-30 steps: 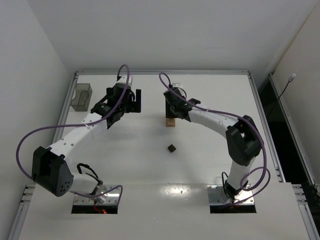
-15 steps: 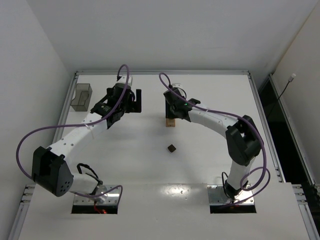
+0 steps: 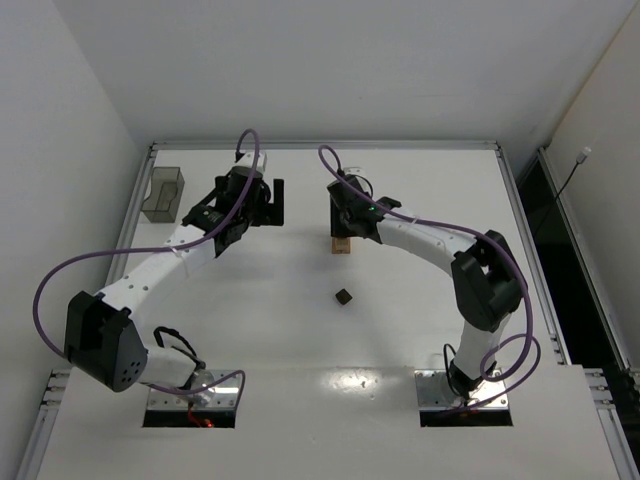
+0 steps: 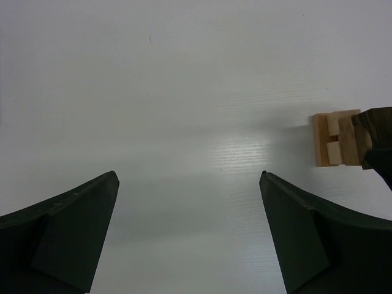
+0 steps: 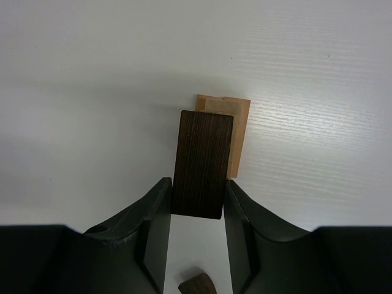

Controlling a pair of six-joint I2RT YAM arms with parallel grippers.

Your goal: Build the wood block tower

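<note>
**Right wrist view.** We see the right gripper [image 5: 196, 187] closed narrowly on a dark bar [image 5: 202, 159]. The bar's long axis runs straight ahead of the fingers and overlaps the left part of the tan wood block tower [image 5: 239, 131] just beyond. We cannot tell whether the two touch.

**Left wrist view.** The left gripper [image 4: 188, 177] is spread wide and empty, with the tower off to its right.

**Top view.** This view shows a loose dark cube [image 3: 343, 296], nearer the arm bases.

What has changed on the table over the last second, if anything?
Nothing visibly moved. The right gripper stays shut on the dark brown block, holding it over the tan blocks. The left gripper stays open and empty off to their side. The small dark block still lies loose nearer the arm bases, and the grey bin keeps its corner.
</note>
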